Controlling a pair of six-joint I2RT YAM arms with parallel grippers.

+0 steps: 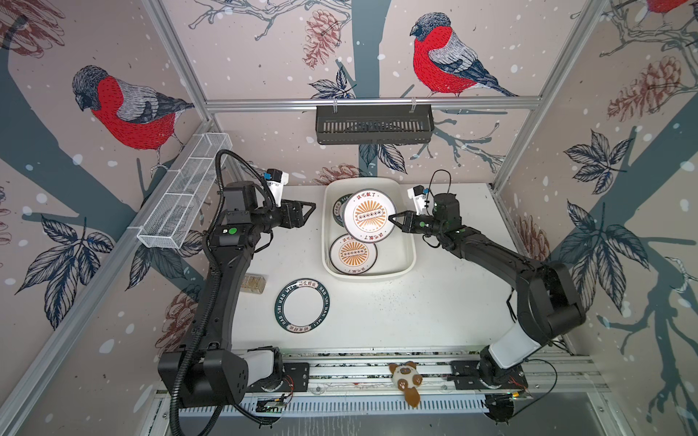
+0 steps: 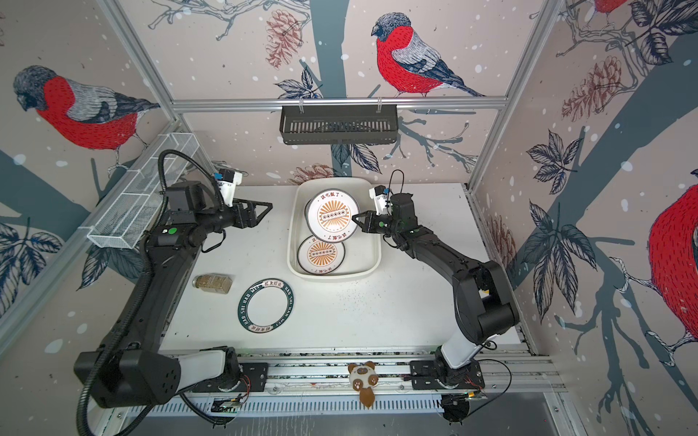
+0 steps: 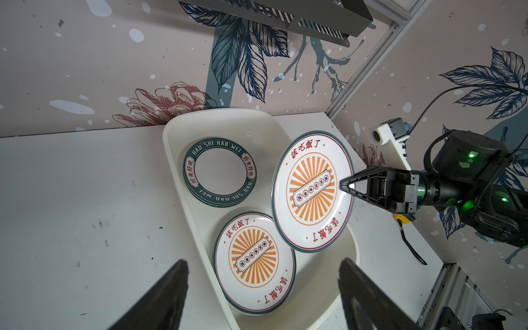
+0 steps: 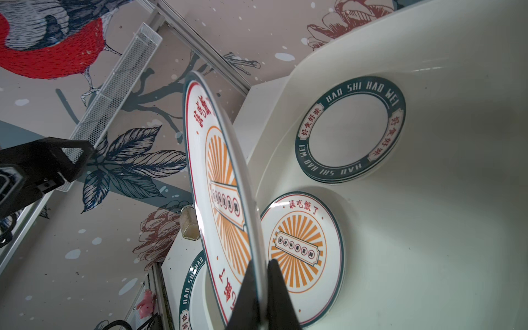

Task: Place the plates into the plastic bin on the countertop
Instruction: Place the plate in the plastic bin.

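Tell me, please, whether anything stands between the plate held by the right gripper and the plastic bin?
Nothing visible does. The right gripper holds the sunburst plate tilted over the plastic bin. Beneath it lie only plates already inside: a green-rimmed stack and a second sunburst plate.

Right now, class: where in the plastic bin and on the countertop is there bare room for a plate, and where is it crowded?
Free: plastic bin floor along its right wall; countertop before the bin, right of the green-rimmed plate. Crowded: the bin's left half, with green-rimmed stack and sunburst stack, and the held plate in the right gripper overhead.
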